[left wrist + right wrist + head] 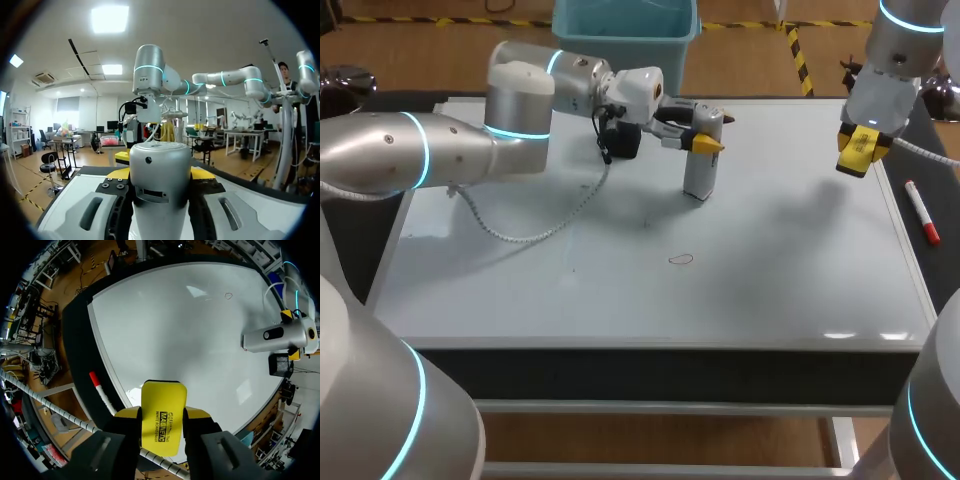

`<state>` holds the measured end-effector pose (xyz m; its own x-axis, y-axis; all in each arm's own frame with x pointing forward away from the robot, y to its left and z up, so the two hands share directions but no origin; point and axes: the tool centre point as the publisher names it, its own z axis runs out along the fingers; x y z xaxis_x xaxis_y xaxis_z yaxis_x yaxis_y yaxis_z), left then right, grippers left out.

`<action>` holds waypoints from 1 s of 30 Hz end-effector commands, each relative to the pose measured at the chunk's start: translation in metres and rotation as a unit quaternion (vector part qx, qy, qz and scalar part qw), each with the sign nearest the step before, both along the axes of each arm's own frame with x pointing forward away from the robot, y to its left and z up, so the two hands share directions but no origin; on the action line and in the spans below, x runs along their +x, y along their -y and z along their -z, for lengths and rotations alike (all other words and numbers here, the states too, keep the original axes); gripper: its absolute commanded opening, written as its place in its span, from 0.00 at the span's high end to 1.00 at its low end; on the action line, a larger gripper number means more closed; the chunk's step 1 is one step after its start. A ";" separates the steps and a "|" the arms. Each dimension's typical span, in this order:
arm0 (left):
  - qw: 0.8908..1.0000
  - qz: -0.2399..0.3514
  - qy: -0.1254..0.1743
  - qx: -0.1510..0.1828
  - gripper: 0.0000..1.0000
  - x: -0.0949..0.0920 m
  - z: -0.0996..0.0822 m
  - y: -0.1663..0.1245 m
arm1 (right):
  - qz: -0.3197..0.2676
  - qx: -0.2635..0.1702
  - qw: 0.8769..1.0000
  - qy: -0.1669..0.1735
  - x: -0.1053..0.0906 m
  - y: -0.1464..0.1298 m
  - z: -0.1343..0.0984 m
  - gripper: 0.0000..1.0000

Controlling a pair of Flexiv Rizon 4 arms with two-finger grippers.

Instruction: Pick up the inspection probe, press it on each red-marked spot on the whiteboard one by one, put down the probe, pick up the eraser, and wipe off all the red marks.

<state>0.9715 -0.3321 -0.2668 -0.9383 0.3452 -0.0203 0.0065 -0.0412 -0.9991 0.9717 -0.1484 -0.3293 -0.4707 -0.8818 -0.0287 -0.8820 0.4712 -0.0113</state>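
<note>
1. The inspection probe (698, 172) is a smooth silvery-grey body with a rounded top. It stands upright near the far edge of the whiteboard (620, 290), a little to the right of its middle.
2. The left hand (706, 136) grips the probe on its upper part. In the left wrist view the two yellow tips lie against it from both sides.
3. The eraser (162, 405) is a flat yellow block with rounded corners and dark print. The right hand (162, 414) is closed on its two long sides and holds it in the air over the far right corner of the whiteboard.
4. One red mark (681, 260), a thin small loop, lies near the middle of the glossy white board, on the near side of the probe and apart from it.
5. A marker (922, 212) with a white body and a red cap lies just beside the right edge of the whiteboard.
6. The lower end of the probe is cut off in the left wrist view, and I cannot tell whether it touches the board.
</note>
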 end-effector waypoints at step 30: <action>1.000 -0.001 -0.005 0.003 1.00 0.010 0.011 -0.001 | -0.001 -0.002 1.000 0.000 0.001 0.000 -0.001 1.00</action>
<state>0.9792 -0.3303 -0.2750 -0.9406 0.3394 -0.0097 -0.0027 -0.0360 -0.9993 0.9717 -0.1484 -0.3294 -0.4707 -0.8818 -0.0287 -0.8820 0.4712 -0.0114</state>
